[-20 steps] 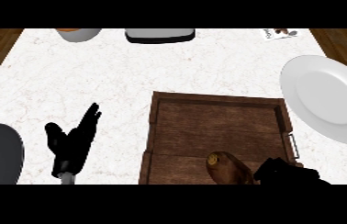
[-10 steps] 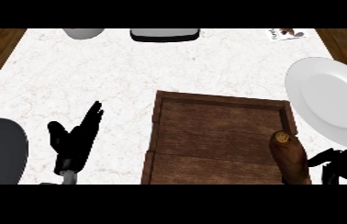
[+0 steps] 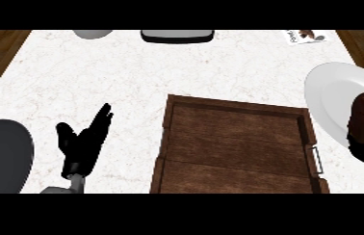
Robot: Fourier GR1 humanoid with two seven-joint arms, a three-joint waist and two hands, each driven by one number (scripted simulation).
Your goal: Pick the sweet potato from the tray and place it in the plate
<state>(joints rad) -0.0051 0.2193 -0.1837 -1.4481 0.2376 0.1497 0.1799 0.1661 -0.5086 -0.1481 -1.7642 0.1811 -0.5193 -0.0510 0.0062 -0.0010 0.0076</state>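
The wooden tray lies at the lower middle of the head view with nothing on its floor. The white plate sits just right of it, cut by the view's right edge. At that edge, over the plate's near part, the brown sweet potato shows as a narrow strip. My right hand is curled round its lower end, and most of the hand is out of view. My left hand rests open on the counter left of the tray, fingers straight and pointing away.
A dark grey round object fills the lower left edge. At the back stand a grey bowl and a dark rectangular dish. A small printed card lies at the back right.
My right hand has carried the sweet potato up off the tray and rightwards over the plate, almost out of view. The tray now holds nothing. The left hand has stayed still.
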